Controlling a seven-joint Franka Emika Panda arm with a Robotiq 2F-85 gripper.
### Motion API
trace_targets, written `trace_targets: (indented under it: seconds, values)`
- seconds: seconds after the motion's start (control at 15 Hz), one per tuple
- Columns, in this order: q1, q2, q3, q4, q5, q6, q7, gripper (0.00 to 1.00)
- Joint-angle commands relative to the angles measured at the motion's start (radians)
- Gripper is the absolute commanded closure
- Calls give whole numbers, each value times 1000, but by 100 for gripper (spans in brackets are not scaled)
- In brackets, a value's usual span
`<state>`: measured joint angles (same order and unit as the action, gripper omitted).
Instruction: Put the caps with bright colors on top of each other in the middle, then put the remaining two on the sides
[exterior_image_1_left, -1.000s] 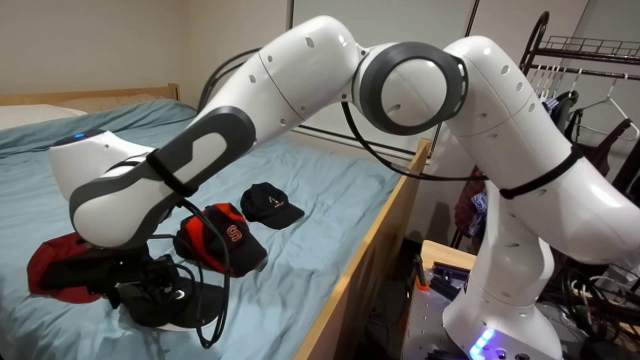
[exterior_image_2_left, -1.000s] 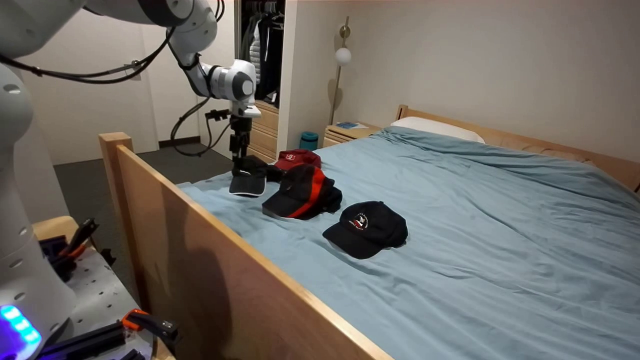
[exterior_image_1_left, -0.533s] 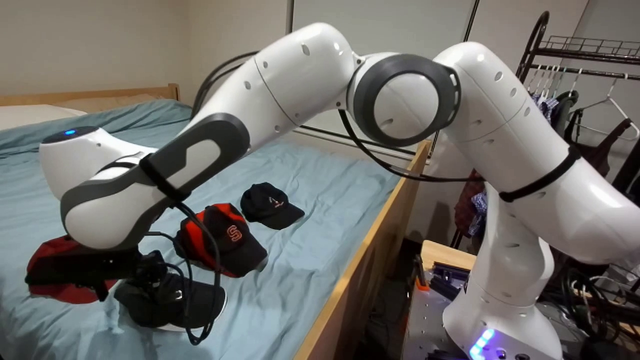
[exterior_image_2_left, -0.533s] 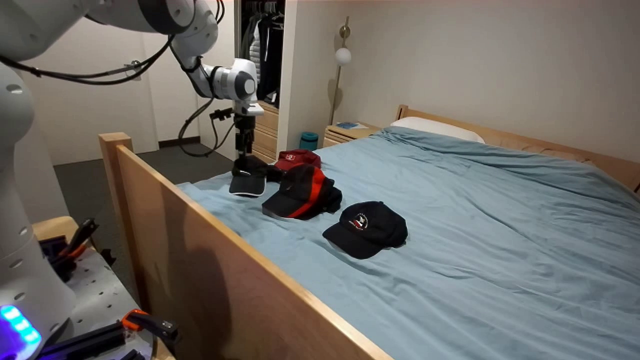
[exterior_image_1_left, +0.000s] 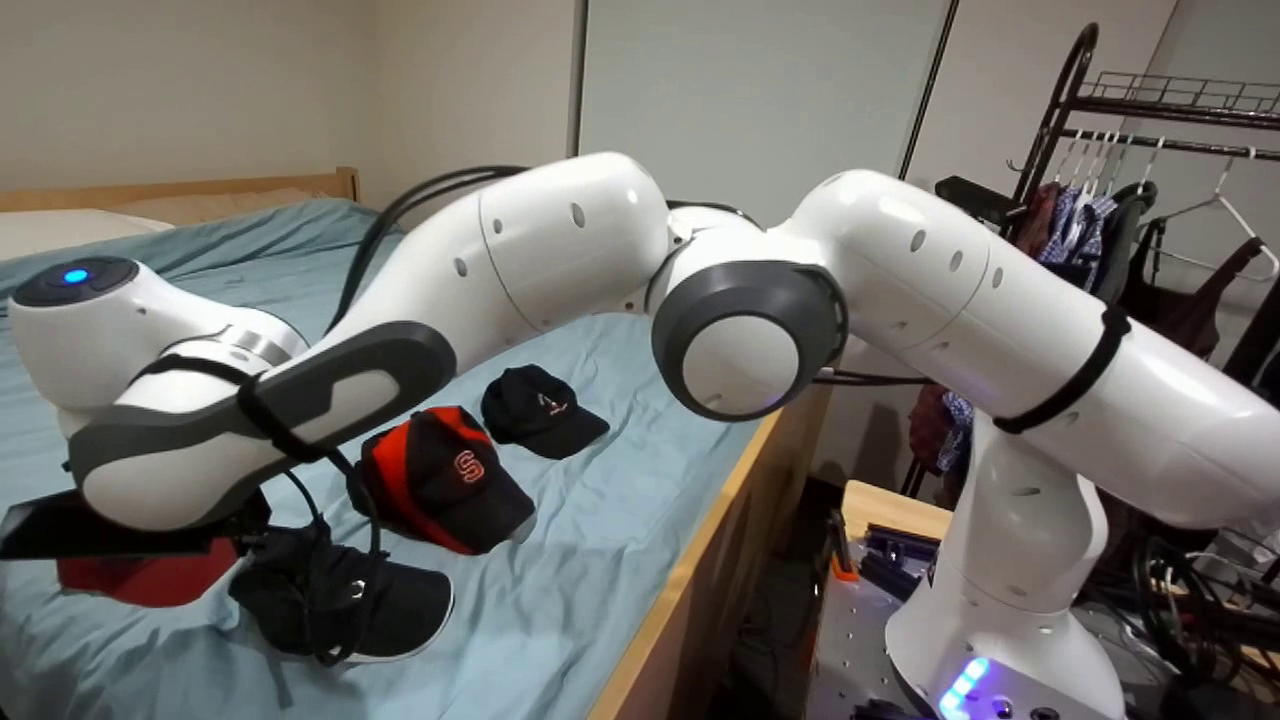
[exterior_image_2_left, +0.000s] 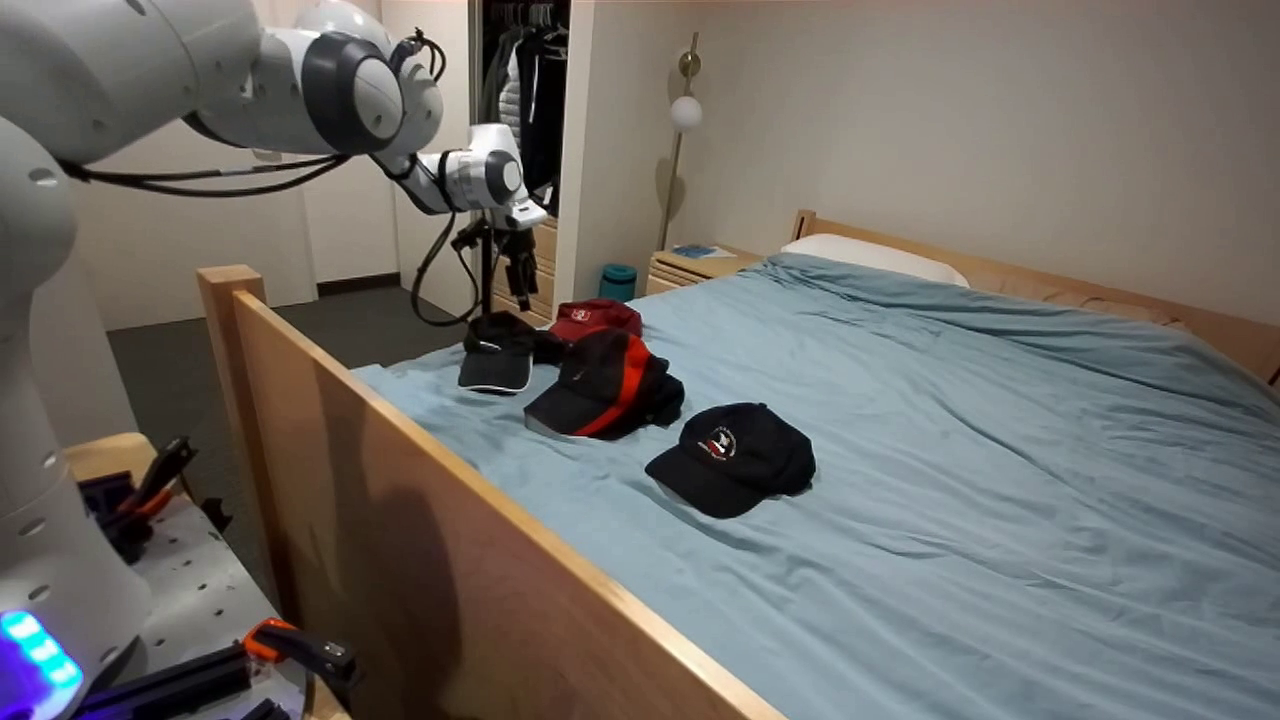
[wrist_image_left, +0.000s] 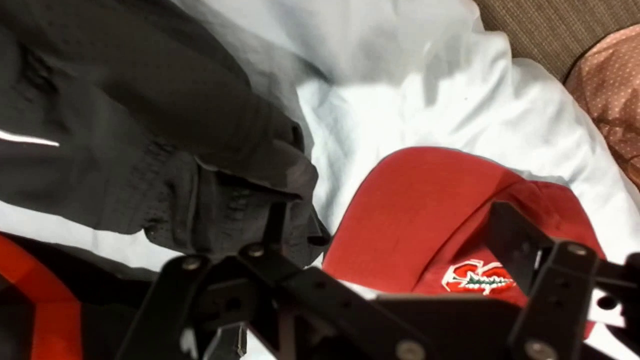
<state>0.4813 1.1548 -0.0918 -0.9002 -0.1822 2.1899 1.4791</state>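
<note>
Stacking seems outstanding: red cap (wrist_image_left: 425, 220) lies apart from striped cap (exterior_image_2_left: 603, 385), which white-edged black cap (exterior_image_2_left: 497, 355) and crested black cap (exterior_image_2_left: 742, 457) already flank, with the claw (wrist_image_left: 388, 215), spread wide and empty, near the red cap.

This is a bedroom in a home. A wide bed (exterior_image_2_left: 1000, 420) lies in both exterior views, with a light wooden footboard (exterior_image_2_left: 520, 600), a headboard (exterior_image_1_left: 320, 183) of similar wood, a white pillow (exterior_image_2_left: 875, 256) and rumpled pale blue bedding (exterior_image_1_left: 620, 520) over its surface (exterior_image_2_left: 950, 580). In an exterior view a wooden nightstand (exterior_image_2_left: 715, 266) stands beside the headboard, near a slender lamp (exterior_image_2_left: 674, 180) with a white globe (exterior_image_2_left: 686, 113) close to the wall (exterior_image_2_left: 1000, 120). A closet (exterior_image_2_left: 487, 30) there shows hanging clothes (exterior_image_2_left: 545, 110) above wooden drawers (exterior_image_2_left: 545, 245). A dark metal garment rack (exterior_image_1_left: 1180, 113) with white hangers (exterior_image_1_left: 1110, 160) and garments (exterior_image_1_left: 1078, 228) appears in an exterior view.
</note>
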Motion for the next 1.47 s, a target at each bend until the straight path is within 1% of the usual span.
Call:
trace_targets:
  seconds: [0.0,0.13,0.2,0.33,0.4,0.6,0.73,0.8,0.93,1.27,1.4]
  values:
    - [0,1,0,-3,0,0,0,0]
    - [0,1,0,-4,0,0,0,0]
    - [8,19,-32,19,-25,10,25,0]
    - [6,69,-64,98,-46,-1,3,0]
    - [-1,93,-63,137,-54,-13,0,0]
    - [-37,163,-31,226,-1,8,21,0]
    - [-57,191,0,266,46,-20,39,0]
    - [-64,208,10,289,67,-16,59,0]
    - [-73,228,9,299,100,24,115,0]
    - [-92,254,9,321,147,39,218,0]
    - [-102,261,20,324,159,35,228,0]
